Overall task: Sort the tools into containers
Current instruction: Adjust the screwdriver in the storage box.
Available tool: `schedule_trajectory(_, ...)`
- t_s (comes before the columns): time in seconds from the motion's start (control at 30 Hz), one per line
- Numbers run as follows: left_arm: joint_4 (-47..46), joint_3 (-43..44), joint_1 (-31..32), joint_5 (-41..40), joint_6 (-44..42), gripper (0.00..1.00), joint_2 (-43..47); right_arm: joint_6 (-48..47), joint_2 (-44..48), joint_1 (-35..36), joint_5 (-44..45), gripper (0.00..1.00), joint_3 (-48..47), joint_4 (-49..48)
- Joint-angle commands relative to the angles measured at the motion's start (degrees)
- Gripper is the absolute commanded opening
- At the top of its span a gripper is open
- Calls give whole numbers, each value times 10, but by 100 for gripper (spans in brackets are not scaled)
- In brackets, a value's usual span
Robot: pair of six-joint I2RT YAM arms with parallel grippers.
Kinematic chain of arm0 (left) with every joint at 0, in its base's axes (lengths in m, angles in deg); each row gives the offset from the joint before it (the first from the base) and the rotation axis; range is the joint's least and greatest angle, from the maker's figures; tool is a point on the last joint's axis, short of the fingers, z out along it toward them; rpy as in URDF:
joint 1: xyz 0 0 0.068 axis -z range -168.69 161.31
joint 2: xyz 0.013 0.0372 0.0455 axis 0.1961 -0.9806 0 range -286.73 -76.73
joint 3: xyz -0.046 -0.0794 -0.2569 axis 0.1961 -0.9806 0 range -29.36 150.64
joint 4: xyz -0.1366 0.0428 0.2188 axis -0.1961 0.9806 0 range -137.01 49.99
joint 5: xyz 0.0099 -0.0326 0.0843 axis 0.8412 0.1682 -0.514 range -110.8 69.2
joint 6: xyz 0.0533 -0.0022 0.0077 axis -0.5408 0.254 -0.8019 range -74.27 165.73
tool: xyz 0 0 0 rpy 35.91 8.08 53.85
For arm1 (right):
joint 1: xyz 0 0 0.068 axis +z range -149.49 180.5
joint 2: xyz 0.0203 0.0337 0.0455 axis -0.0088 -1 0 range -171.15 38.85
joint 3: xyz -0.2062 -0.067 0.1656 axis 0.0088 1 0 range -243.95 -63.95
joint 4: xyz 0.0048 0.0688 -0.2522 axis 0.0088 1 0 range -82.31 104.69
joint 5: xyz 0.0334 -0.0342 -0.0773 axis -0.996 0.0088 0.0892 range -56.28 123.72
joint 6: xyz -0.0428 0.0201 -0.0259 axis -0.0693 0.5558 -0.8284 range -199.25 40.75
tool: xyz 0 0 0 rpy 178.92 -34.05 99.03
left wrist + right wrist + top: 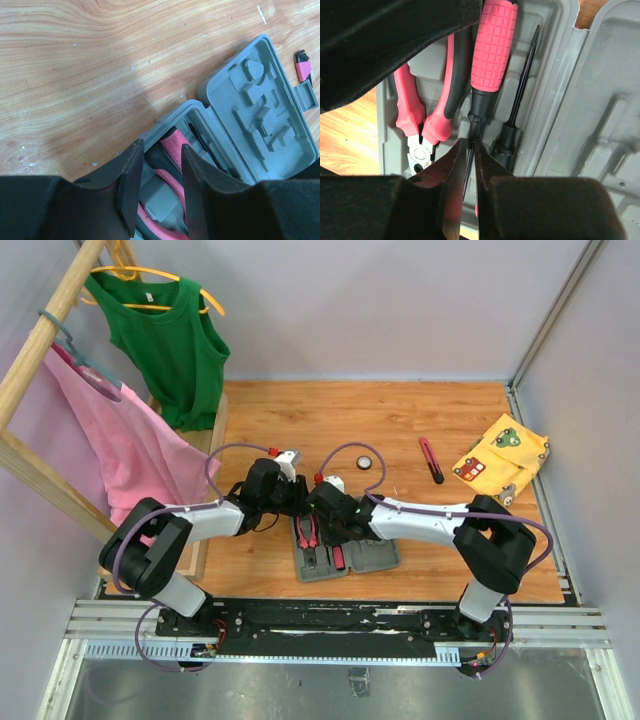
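Note:
The grey tool case [372,556] lies open near the table's front. Its lid [260,110] has bare moulded slots. Pink-handled pliers [420,120], a pink-handled screwdriver [492,45] and a second one with a slim black shaft [522,85] lie in the base [555,65]. My right gripper [470,150] is shut on the first pink screwdriver's thin shaft, just below the handle. My left gripper [160,160] is open over the base, with the pliers' pink handles [172,187] showing between its fingers. A pink cutter [431,460] and a round black-white disc [366,462] lie on the table behind the case.
A small pink-black bit set [302,67] lies beside the lid's latch. A yellow patterned cloth [500,460] lies at the right. A wooden rack [40,350] with a green top [170,335] and a pink garment [115,440] stands at the left. Both arms cross over the case.

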Motion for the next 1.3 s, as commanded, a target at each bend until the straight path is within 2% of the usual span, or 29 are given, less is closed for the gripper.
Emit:
schedule_trajectory(0.0,33,-5,14,14,-5,40,-15,-2,-19,-15,23,13,-13,12)
schedule_trajectory(0.4,33,-8,16,12,-7,39,-14,-8,-16,-24,38,14,-16,8)
schedule_trajectory(0.73,65,13,16,-12,-4,40,22,-20,57,-24,27,20,24,-27)
schedule_trajectory(1.07,94,10,16,-31,3,41,58,0,97,-24,23,20,63,-23)
schedule_trajectory(1.27,134,13,26,-66,25,46,109,20,138,-24,20,19,107,-39)
